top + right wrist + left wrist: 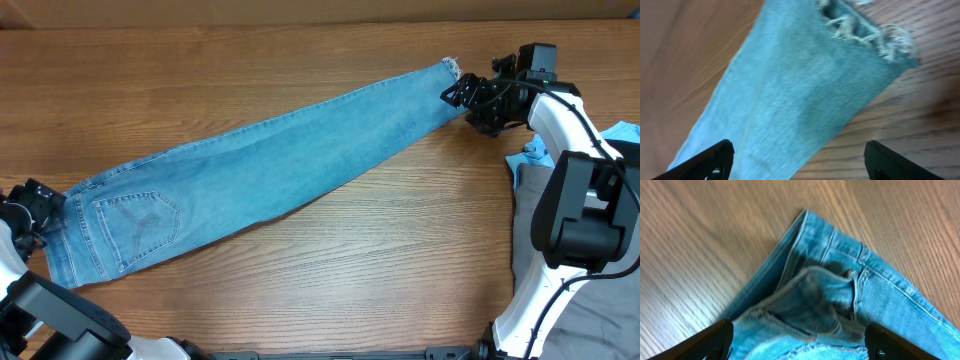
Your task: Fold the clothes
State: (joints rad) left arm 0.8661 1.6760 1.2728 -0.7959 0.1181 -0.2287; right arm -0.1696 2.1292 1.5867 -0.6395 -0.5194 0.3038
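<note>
Left gripper (pixel 799 328) spread over jeans (pixel 260 170) waist, right gripper (pixel 799 146) spread over hem

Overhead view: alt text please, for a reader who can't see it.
Light blue jeans lie stretched diagonally across a wooden table, waist at lower left, frayed hem at upper right. The left gripper sits by the waist and the right gripper by the hem, both open. A grey garment and a pale-blue garment lie at the right edge.

A jeans (pixel 790 100) leg is seen stretched diagonally across the wooden worktop (pixel 920 115), its frayed hem (pixel 865 30) at upper right. The tool (pixel 797 152) is poised over it, dark fingers (pixel 705 162) spread wide.
</note>
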